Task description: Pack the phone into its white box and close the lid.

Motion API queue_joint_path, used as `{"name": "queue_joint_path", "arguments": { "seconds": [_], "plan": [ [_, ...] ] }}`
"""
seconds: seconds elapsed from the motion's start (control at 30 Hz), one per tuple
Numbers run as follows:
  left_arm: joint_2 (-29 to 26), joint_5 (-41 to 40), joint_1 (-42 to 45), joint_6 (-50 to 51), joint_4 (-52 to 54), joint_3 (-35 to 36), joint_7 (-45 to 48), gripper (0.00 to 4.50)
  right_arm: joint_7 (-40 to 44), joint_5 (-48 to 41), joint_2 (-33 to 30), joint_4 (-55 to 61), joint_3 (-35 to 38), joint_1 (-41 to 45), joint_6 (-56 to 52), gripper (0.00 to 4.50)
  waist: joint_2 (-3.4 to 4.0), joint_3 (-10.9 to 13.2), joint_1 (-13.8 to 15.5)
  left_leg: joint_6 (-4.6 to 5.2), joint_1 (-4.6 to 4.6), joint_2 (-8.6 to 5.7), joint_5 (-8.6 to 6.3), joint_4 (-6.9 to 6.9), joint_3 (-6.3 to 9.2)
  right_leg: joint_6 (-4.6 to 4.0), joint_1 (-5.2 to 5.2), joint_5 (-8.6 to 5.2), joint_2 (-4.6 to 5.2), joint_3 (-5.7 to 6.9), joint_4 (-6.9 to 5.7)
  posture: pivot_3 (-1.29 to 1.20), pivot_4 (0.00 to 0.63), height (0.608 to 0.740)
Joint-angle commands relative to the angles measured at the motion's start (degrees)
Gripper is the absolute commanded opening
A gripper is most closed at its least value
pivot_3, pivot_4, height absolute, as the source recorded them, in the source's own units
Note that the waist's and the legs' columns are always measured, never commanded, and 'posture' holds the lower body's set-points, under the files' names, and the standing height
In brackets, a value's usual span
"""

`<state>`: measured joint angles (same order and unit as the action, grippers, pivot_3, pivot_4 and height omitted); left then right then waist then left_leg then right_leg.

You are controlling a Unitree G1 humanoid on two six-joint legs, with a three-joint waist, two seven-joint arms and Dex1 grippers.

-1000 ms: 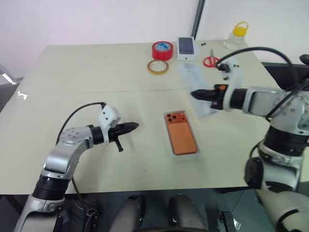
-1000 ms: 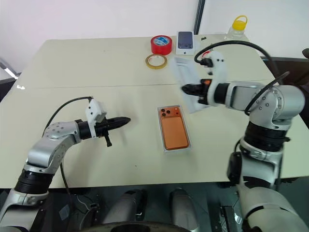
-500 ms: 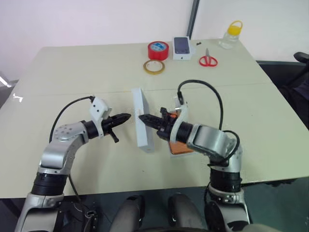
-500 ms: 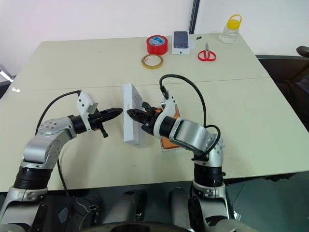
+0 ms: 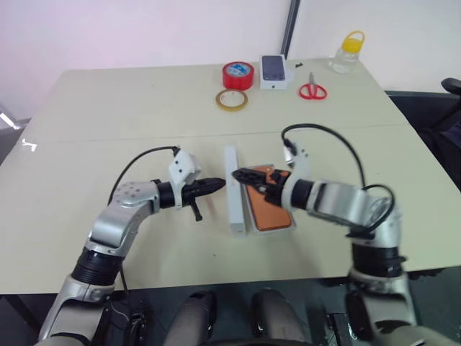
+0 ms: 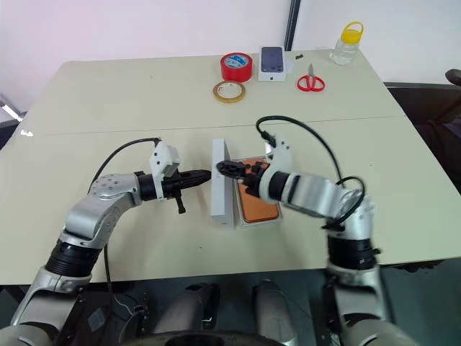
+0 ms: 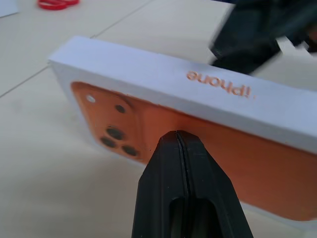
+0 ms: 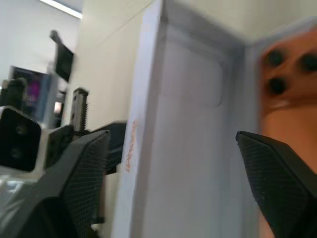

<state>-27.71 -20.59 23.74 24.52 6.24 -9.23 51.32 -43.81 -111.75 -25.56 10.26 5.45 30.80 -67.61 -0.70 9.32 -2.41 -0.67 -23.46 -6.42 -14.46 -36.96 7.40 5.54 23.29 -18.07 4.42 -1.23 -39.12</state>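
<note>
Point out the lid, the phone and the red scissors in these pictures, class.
the lid [image 6: 221, 189], right eye view, on its upturned long side wall.
the phone [image 6: 256, 207], right eye view, on its bare orange back.
red scissors [image 5: 312, 90], left eye view, on the red handles.

Cream table [image 5: 108, 108] with scattered items.
Centre: white box [image 5: 274, 223], lid [image 5: 234, 191] on edge. Top: red tape roll [image 5: 238, 75], tan tape ring [image 5: 233, 99], small phone box [image 5: 275, 71], scissors [image 5: 312, 89], bottle [image 5: 345, 52].
</note>
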Motion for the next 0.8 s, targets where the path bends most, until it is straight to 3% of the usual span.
{"name": "queue_joint_path", "arguments": {
  "seconds": [0.03, 0.2, 0.23, 0.3, 0.5, 0.63, 0.8],
  "plan": [
    [2.7, 1.5, 3.0, 0.4, 0.4, -3.8, 0.1, 0.0, 9.0, 2.8, -12.2, -2.0, -1.8, 6.0, -5.5, 4.03, 0.06, 0.0, 0.2, 0.01, -0.01, -0.01, 0.0, -0.03, -0.02, 0.0, -0.02, 0.0, 0.02, 0.0, 0.0, 0.0, 0.15, 0.74],
    [5.5, 2.8, 4.1, 0.2, -0.8, -5.9, -0.5, 0.0, 24.0, 19.2, -20.7, -2.0, -4.2, 9.1, -6.8, 4.03, 0.04, 0.0, -0.1, 0.1, -0.01, 0.04, -0.06, -0.04, -0.04, 0.01, -0.08, -0.01, -0.01, 0.04, 0.07, 0.0, 0.15, 0.74],
    [6.0, 2.8, 4.3, 0.6, -0.9, -5.9, -0.8, 0.0, 27.2, 23.3, -22.0, -1.2, -5.1, 9.2, -6.5, 3.8, 0.04, 0.0, -0.1, 0.1, -0.02, 0.05, -0.06, -0.04, -0.06, 0.01, -0.07, 0.0, -0.02, 0.04, 0.07, 0.0, 0.15, 0.74],
    [6.7, 2.6, 4.3, 1.0, -0.9, -5.6, -1.2, 0.0, 33.9, 31.1, -24.5, 0.7, -7.2, 9.2, -5.2, 3.19, 0.04, 0.0, 0.0, 0.1, -0.02, 0.05, -0.05, -0.07, -0.06, 0.01, -0.07, 0.0, -0.01, 0.03, 0.04, 0.0, 0.15, 0.74],
    [5.6, 2.1, 4.5, 2.6, -0.7, -2.2, -2.9, 0.0, 51.5, 50.1, -30.1, 6.7, -14.0, 8.6, 0.0, 0.01, 0.04, 0.0, 0.3, 0.1, -0.04, 0.03, -0.06, -0.1, -0.06, 0.02, -0.05, 0.0, 0.0, 0.04, 0.06, 0.0, 0.15, 0.74],
    [2.0, 2.8, 4.5, 3.4, -0.9, -0.6, -2.5, 0.0, 61.4, 64.1, -35.5, 13.1, -21.6, 7.7, 5.8, 0.01, 0.04, 0.0, 0.4, 0.09, -0.04, 0.03, -0.06, -0.09, -0.05, 0.02, -0.02, -0.01, 0.01, 0.03, 0.06, 0.0, 0.15, 0.74],
    [-2.9, 4.9, 5.1, 6.2, -1.8, -4.1, 0.8, 0.0, 68.5, 72.6, -36.0, 15.3, -24.9, 6.2, 8.1, 0.01, 0.03, 0.0, 0.6, 0.09, -0.04, 0.01, -0.06, -0.09, -0.04, 0.02, -0.03, -0.01, 0.02, 0.02, 0.08, 0.0, 0.15, 0.74]
  ]
}}
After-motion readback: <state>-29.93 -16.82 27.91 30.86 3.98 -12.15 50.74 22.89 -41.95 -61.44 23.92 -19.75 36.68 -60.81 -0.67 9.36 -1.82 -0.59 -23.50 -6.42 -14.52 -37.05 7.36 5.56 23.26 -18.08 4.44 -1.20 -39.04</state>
